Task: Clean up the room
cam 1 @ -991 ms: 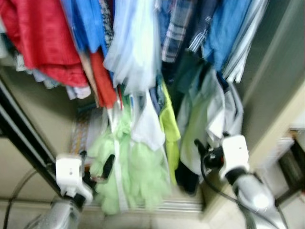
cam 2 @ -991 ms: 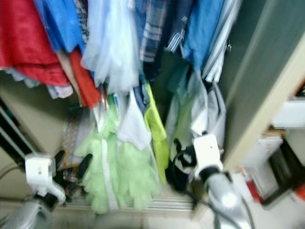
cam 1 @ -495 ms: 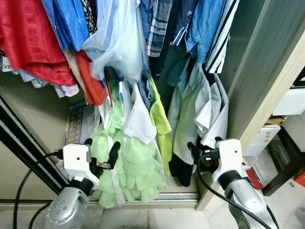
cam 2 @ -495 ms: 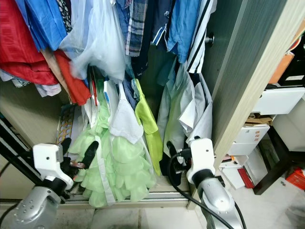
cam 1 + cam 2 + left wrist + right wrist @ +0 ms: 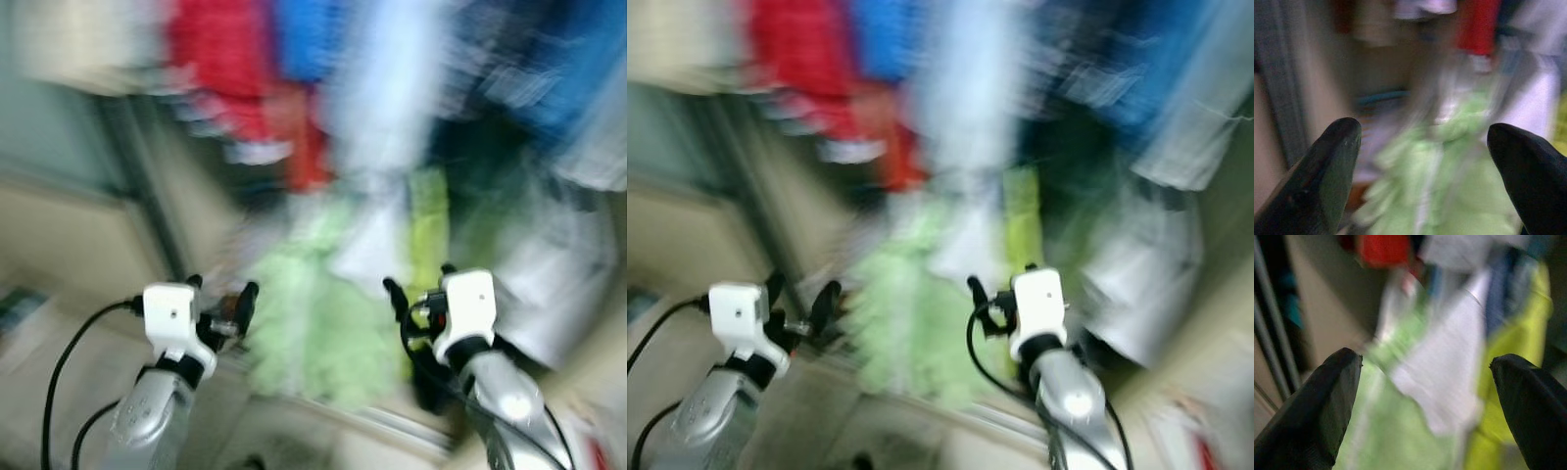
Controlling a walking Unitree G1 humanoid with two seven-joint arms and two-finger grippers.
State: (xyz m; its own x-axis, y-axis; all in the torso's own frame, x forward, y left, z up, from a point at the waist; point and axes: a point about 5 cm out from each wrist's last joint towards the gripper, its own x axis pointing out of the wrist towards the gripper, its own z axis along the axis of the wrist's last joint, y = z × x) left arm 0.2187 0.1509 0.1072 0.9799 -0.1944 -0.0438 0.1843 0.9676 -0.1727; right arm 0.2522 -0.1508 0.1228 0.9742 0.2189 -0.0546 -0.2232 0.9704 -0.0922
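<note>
Hanging in an open wardrobe ahead of both pincers, a row of clothes shows through heavy blur: a red garment (image 5: 220, 59) and a blue garment (image 5: 309, 34) high up, a pale whitish-blue sheer piece (image 5: 382, 93) between them and darker blue clothing (image 5: 549, 69) farther toward the right arm's side. Lower down, a pale green ruffled garment (image 5: 313, 313) hangs just beyond the two pincers, with a white cloth (image 5: 1444, 377) and a yellow-green garment (image 5: 1518, 362) beside it.

The left pincer (image 5: 217, 305) is raised on its silver arm near the green garment's edge, its two black fingers (image 5: 1327, 171) spread apart and holding nothing; the left wrist view looks between them at the green ruffles and a strip of red above. The right pincer (image 5: 416, 289) is raised at about the same height on the other side of the green garment, its fingertips (image 5: 1317, 411) likewise released and wide, with the white cloth and yellow-green garment showing in the gap. Neither pincer touches the clothes as far as the blur allows. A dark upright wardrobe frame (image 5: 147, 186) stands beyond the left pincer.
</note>
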